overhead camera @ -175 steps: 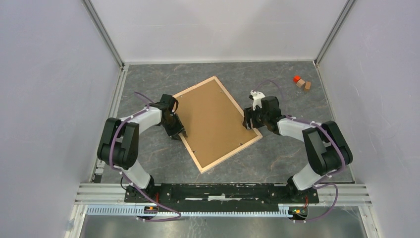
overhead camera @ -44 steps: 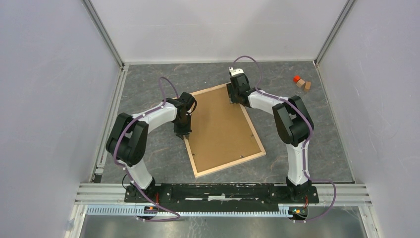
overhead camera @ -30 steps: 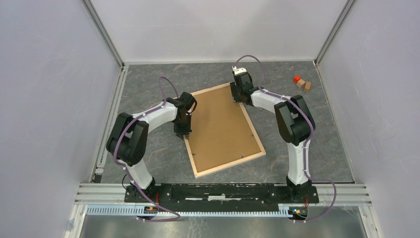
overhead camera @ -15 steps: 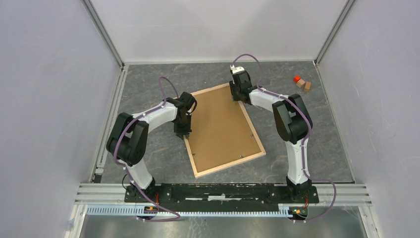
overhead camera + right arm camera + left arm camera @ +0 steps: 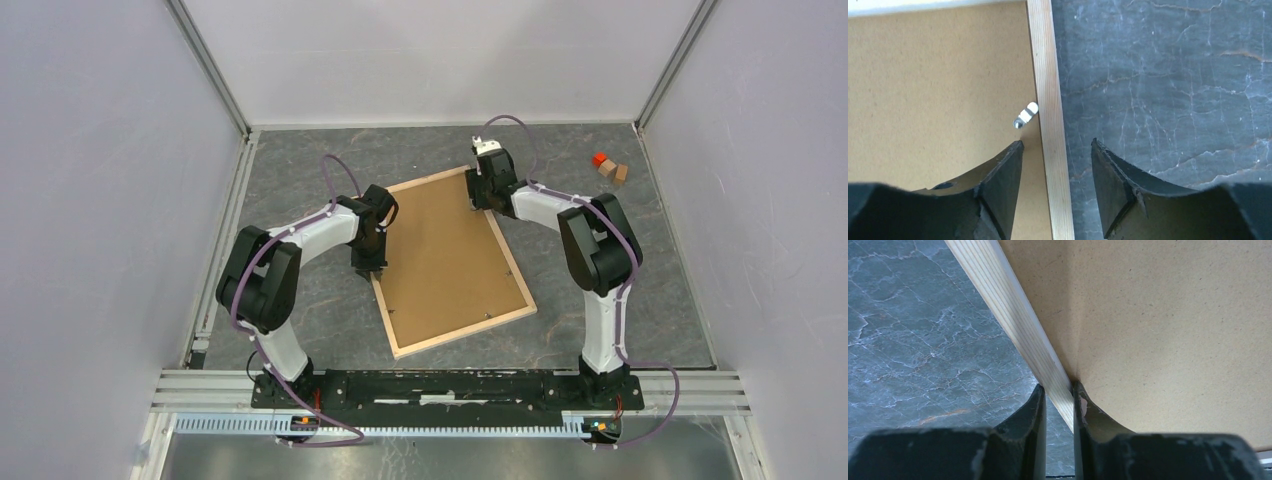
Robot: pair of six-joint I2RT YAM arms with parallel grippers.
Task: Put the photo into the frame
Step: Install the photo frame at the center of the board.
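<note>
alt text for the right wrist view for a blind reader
Two dark jaws stand open astride the pale wooden rail of the frame. Left of the rail lies the brown backing board with a small white clip; right, grey marbled table.

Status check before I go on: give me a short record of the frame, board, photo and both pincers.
frame: flat on the table, wooden back up
board: seated in the frame
photo: not visible
left pincer: shut on the frame's left rail
right pincer: open, right rail between its fingers near the far corner, beside a small clip
other: small blocks at far right
</note>
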